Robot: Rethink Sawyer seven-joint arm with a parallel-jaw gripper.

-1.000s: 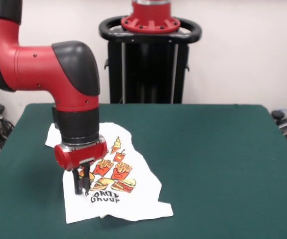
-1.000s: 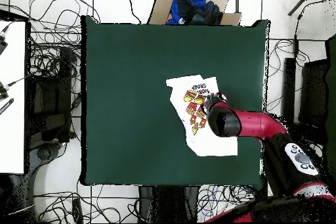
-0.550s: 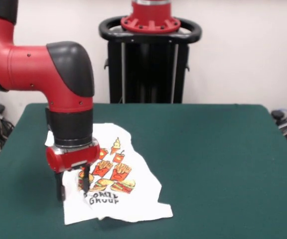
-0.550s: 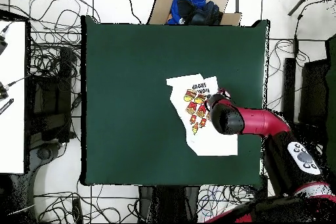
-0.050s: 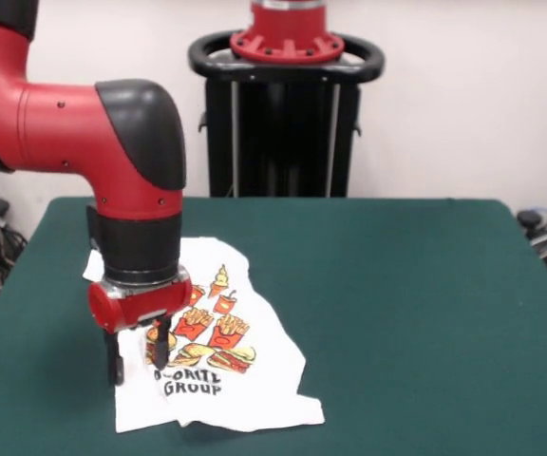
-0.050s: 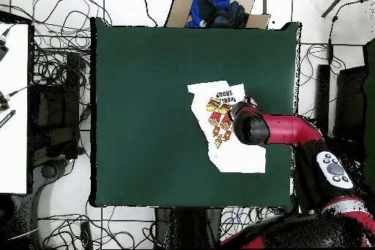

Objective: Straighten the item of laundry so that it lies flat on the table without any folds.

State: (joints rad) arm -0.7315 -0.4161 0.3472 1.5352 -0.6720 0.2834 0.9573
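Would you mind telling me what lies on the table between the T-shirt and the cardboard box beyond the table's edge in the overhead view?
Nothing: between the T-shirt and the cardboard box the overhead view shows only bare green table.

The white printed T-shirt point(image 5: 218, 366) is seen lying rumpled on the green surface point(image 5: 416, 313), near its left side; the gripper point(image 5: 137, 359) is held low over the shirt's left edge, jaws spread apart, one finger point(image 5: 160, 350) on the cloth

one T-shirt point(image 5: 218, 356), one table point(image 5: 416, 313), one arm point(image 5: 84, 133), one gripper point(image 5: 137, 361), one cardboard box point(image 6: 217, 1)
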